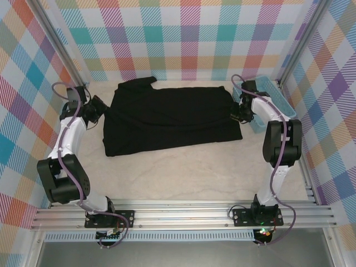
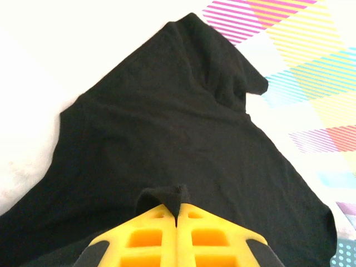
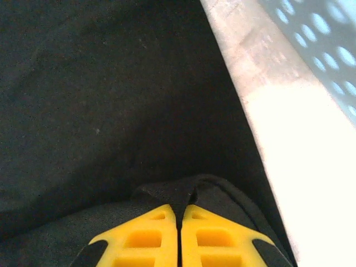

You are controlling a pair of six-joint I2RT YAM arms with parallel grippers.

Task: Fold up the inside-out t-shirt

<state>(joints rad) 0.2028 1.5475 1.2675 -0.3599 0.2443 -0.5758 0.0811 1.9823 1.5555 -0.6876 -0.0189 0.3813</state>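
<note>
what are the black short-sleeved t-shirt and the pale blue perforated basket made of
The black t-shirt looks like soft matte knit cloth, maybe cotton: it drapes and wrinkles. The pale blue perforated basket is probably moulded plastic: a smooth, stiff wall with regular round holes.

Bright even light, table (image 2: 44, 44) blown white, wrist views soft

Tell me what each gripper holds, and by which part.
Both hold the black cloth t-shirt: the left gripper pinches a fold at its left edge, the right gripper a fold at its right edge.
</note>
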